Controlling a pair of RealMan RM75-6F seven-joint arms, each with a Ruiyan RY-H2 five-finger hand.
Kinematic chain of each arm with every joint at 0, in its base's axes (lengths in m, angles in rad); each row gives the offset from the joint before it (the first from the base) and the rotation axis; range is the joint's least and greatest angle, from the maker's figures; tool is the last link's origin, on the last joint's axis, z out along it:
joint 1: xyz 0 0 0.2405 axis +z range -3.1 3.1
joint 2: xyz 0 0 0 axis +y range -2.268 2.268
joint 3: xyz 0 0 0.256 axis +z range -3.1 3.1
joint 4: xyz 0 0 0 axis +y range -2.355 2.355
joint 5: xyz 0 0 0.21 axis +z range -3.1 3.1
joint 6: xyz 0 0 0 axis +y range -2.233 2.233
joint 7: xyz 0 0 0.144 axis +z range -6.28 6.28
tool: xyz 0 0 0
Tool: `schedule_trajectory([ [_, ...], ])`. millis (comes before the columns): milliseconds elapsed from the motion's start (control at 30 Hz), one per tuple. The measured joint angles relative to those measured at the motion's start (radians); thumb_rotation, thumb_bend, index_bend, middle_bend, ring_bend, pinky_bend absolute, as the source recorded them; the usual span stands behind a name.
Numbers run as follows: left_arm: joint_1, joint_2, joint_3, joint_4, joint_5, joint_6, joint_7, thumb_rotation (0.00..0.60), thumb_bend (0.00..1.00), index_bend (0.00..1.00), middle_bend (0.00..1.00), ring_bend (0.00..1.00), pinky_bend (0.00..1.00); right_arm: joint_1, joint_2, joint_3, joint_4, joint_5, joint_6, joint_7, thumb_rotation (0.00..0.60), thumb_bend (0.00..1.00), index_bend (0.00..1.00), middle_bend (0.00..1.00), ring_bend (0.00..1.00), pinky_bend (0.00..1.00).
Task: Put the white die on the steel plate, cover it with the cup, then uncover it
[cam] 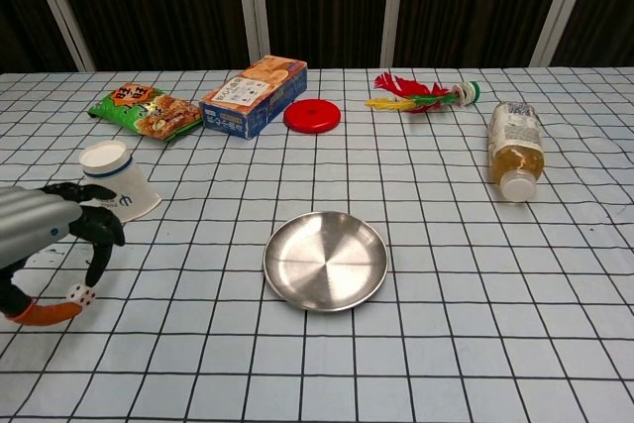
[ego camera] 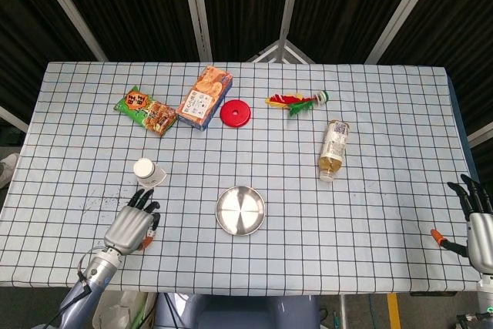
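Note:
The small white die (cam: 81,295) sits pinched between the orange-tipped thumb and a dark finger of my left hand (cam: 50,235), near the table's front left. From the head view the left hand (ego camera: 132,227) covers the die. The white paper cup (cam: 117,190) stands upside down just beyond that hand, also visible as the cup (ego camera: 146,172) from above. The steel plate (cam: 325,260) is bare at the front centre, to the right of the hand. My right hand (ego camera: 477,225) hangs at the table's right edge, fingers apart, holding nothing.
Along the back stand a green snack bag (cam: 144,111), an orange box (cam: 255,96), a red lid (cam: 312,115) and a feathered toy (cam: 421,94). A bottle of amber drink (cam: 515,151) lies on its side at the right.

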Motion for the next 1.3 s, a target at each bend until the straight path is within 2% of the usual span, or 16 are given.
schedule_trajectory([
  [200, -0.029, 0.021, -0.037, -0.071, 0.087, 0.023, -0.036, 0.600, 0.48, 0.59, 0.25, 0.02, 0.00, -0.001, -0.001, 0.003, -0.001, 0.007, 0.000, 0.001, 0.600, 0.10, 0.19, 0.10, 0.11, 0.07],
  [433, -0.111, -0.035, -0.125, -0.064, 0.046, -0.028, 0.004, 0.600, 0.45, 0.59, 0.26, 0.02, 0.00, -0.003, 0.001, 0.004, -0.003, 0.004, 0.004, 0.016, 0.600, 0.10, 0.19, 0.10, 0.11, 0.07],
  [567, -0.169, -0.110, -0.162, 0.003, -0.007, -0.081, 0.058, 0.600, 0.45, 0.59, 0.26, 0.02, 0.00, -0.003, 0.002, 0.006, 0.004, 0.015, -0.002, 0.023, 0.600, 0.10, 0.19, 0.10, 0.11, 0.07],
  [800, -0.290, -0.300, -0.219, 0.175, -0.141, -0.171, 0.183, 0.600, 0.45, 0.59, 0.26, 0.02, 0.00, -0.007, 0.006, 0.012, 0.015, 0.028, -0.002, 0.041, 0.600, 0.10, 0.19, 0.10, 0.11, 0.07],
  [967, -0.370, -0.409, -0.255, 0.276, -0.212, -0.196, 0.260, 0.600, 0.45, 0.59, 0.26, 0.02, 0.00, -0.010, 0.011, 0.015, 0.018, 0.030, 0.002, 0.058, 0.600, 0.10, 0.19, 0.10, 0.11, 0.07],
  [1067, -0.400, -0.442, -0.264, 0.306, -0.233, -0.195, 0.293, 0.600, 0.44, 0.59, 0.26, 0.02, 0.00, -0.011, 0.013, 0.016, 0.017, 0.028, 0.004, 0.060, 0.600, 0.10, 0.19, 0.10, 0.11, 0.07],
  [1300, -0.428, -0.470, -0.259, 0.333, -0.278, -0.189, 0.332, 0.600, 0.27, 0.46, 0.25, 0.02, 0.00, -0.014, 0.014, 0.014, 0.015, 0.023, 0.007, 0.063, 0.600, 0.10, 0.19, 0.10, 0.11, 0.07],
])
